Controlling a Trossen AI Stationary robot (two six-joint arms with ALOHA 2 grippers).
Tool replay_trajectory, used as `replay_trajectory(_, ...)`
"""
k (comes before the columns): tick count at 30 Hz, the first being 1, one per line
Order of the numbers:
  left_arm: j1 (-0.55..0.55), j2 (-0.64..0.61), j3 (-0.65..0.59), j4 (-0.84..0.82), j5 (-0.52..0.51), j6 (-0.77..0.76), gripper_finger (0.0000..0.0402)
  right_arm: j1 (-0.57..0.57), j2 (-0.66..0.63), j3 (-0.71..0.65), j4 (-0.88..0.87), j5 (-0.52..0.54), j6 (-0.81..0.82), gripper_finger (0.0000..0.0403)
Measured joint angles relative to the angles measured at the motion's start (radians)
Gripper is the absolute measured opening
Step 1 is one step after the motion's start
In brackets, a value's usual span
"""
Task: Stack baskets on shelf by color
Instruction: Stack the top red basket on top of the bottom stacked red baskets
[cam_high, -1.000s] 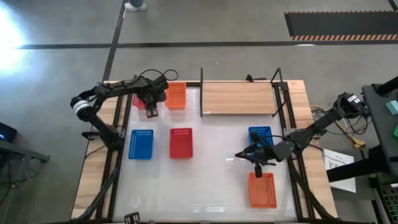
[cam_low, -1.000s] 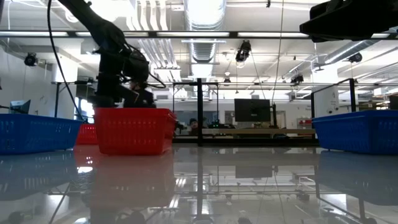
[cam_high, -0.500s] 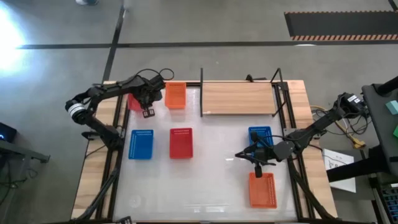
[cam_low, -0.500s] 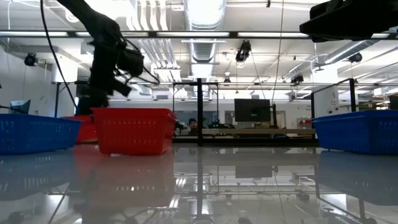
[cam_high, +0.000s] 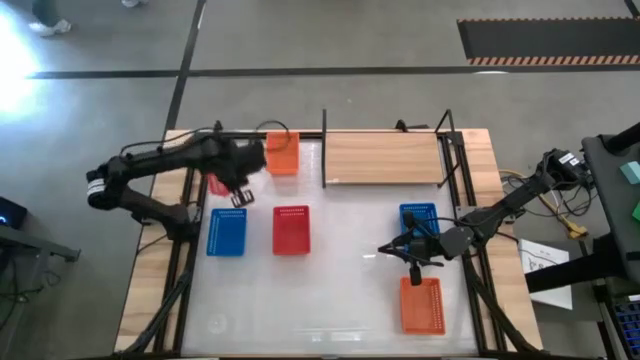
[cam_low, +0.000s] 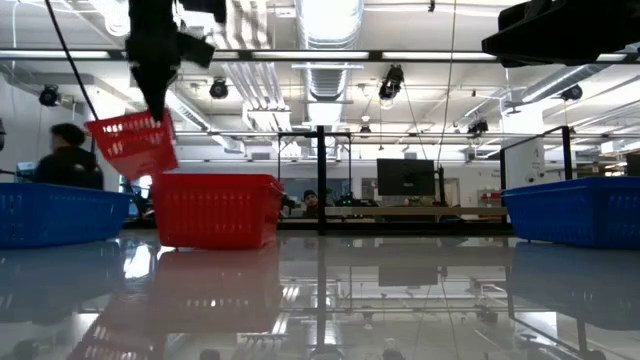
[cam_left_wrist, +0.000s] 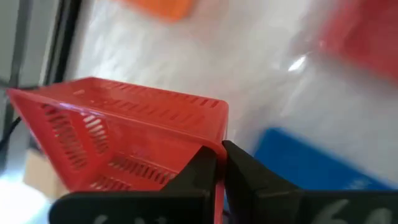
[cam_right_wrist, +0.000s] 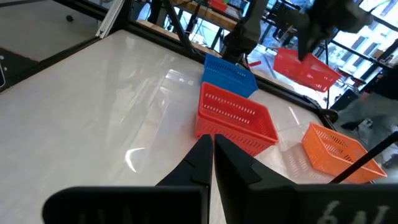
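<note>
My left gripper is shut on a red basket, held up above the table's far left part; in the low view the basket hangs tilted below the gripper. An orange basket stands at the far left, next to the light-wood shelf, whose board is bare. A blue basket and a red basket stand side by side on the left. My right gripper is shut and empty, between a blue basket and an orange basket. My left gripper pinches the red basket's wall at a top corner of the rim, one finger on the inner side and one on the outer. The fingers come from above, pointing down. The basket is lifted clear and hangs tilted below them.
Black frame posts stand at the shelf's ends. The white tabletop is bare in the middle and at the near left. A person shows beyond the table in the low view.
My left gripper has risen with the red basket and moved a little toward the table's near edge. The basket, which stood on the table beside the orange one, now hangs tilted and clear of the table.
</note>
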Motion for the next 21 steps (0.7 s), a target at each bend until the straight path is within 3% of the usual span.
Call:
replay_trajectory(6, -0.325, 0.119, 0.14, -0.003, 0.02, -0.257, 0.0, 0.0, 0.0, 0.0, 0.001, 0.0, -0.007, 0.0009)
replay_trajectory(10, -0.463, 0.254, 0.261, -0.003, 0.038, -0.356, 0.0, 0.0, 0.0, 0.0, 0.012, 0.001, -0.017, 0.0009)
replay_trajectory(21, -0.561, 0.574, 0.586, -0.066, 0.11, -0.374, 0.0, 0.0, 0.0, 0.0, 0.03, 0.0, -0.029, 0.0008)
